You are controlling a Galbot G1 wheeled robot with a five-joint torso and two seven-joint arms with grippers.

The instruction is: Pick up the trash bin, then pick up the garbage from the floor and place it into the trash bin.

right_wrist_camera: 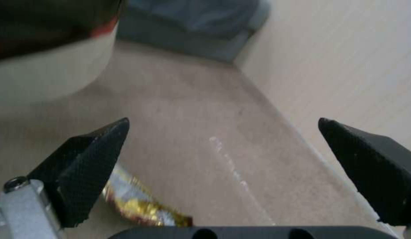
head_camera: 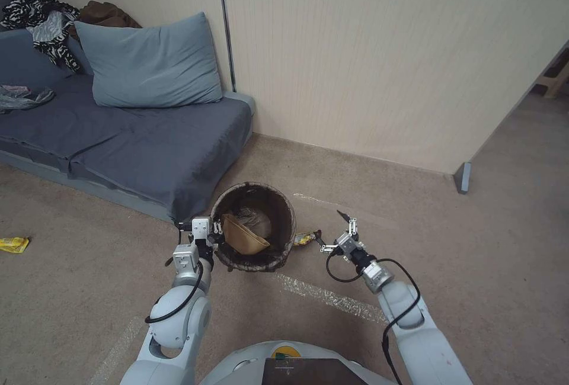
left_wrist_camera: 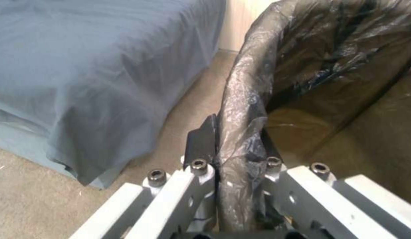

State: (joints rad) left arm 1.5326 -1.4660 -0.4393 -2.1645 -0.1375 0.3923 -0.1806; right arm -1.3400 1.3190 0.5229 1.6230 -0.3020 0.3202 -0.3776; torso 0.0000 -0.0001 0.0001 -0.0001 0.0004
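So the left gripper [head_camera: 214, 235] is clamped down on the left side of the trash bin [head_camera: 255, 234] rim, fingers [left_wrist_camera: 201, 142] pinching the brown bag liner [left_wrist_camera: 245, 109] from both sides of the rim. In the head view you can see a tan paper bag [head_camera: 243, 237] and some crumpled stuff already sitting inside the bin. The bin is right next to the near corner of the blue-grey sofa [head_camera: 136, 142].

The right gripper [head_camera: 333, 232] is just to the right of the bin, low over the carpet [head_camera: 474, 243], claw spread wide with nothing in it. A yellow snack wrapper [head_camera: 305, 238] lies on the floor between the bin and that gripper, well below the left fingertip; in the wrist view the wrapper [right_wrist_camera: 139, 204] shows between the two fingers, nearer that one. Another yellow wrapper [head_camera: 13, 244] is way off on the far left of the carpet.
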